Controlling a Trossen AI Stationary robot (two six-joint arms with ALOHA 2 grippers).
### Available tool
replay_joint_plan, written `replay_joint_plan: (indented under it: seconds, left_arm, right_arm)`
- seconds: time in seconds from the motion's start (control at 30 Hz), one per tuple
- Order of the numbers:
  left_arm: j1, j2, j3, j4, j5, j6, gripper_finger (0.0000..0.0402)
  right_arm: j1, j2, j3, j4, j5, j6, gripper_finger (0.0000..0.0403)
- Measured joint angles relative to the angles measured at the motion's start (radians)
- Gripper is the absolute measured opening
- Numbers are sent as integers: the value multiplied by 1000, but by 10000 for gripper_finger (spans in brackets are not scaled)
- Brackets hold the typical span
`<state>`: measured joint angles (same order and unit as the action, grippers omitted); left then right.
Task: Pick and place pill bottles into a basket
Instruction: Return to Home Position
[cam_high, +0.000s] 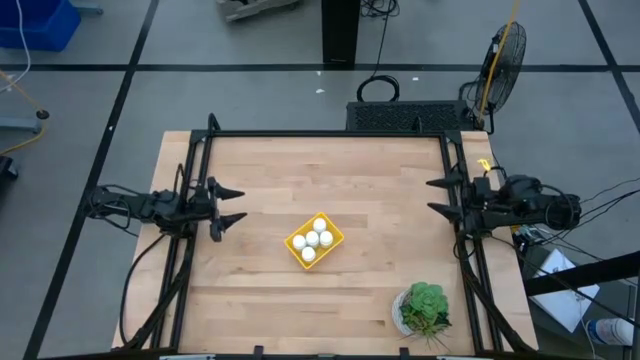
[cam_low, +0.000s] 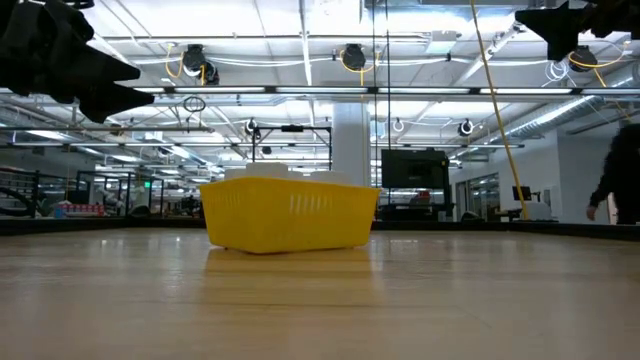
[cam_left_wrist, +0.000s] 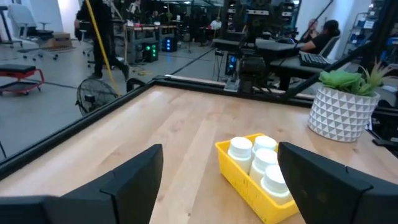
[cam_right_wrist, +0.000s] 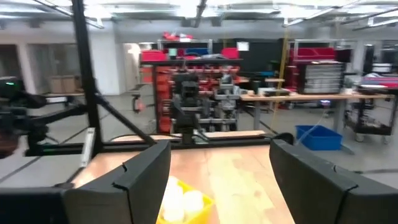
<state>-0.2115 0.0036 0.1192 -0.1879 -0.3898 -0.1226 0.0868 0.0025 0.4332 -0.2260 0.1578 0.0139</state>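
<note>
The yellow basket (cam_high: 314, 241) stands on the middle of the wooden table, with several white pill bottles (cam_high: 313, 238) standing upright inside it. It also shows in the low view (cam_low: 290, 214), in the left wrist view (cam_left_wrist: 252, 180) with the bottles (cam_left_wrist: 261, 160), and in the right wrist view (cam_right_wrist: 183, 202). My left gripper (cam_high: 232, 203) is open and empty at the table's left edge, raised above the table. My right gripper (cam_high: 437, 196) is open and empty at the table's right edge, also raised.
A white pot with a green plant (cam_high: 423, 308) stands near the table's front right corner and shows in the left wrist view (cam_left_wrist: 343, 104). A black frame (cam_high: 330, 133) runs along the far edge and both sides. Bare wood lies around the basket.
</note>
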Motion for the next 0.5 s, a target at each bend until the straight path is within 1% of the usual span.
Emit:
replay_joint_plan:
  seconds: [0.23,0.37,0.5]
  left_arm:
    - [1,0,0,-14,-12,-30,314]
    - [1,0,0,-24,-12,-36,320]
    - [1,0,0,-25,-11,-30,323]
  right_arm:
    - [0,-1,-2,10,-134,12,265]
    - [0,-1,-64,62,-133,19,265]
    - [0,-1,-188,236,-132,19,265]
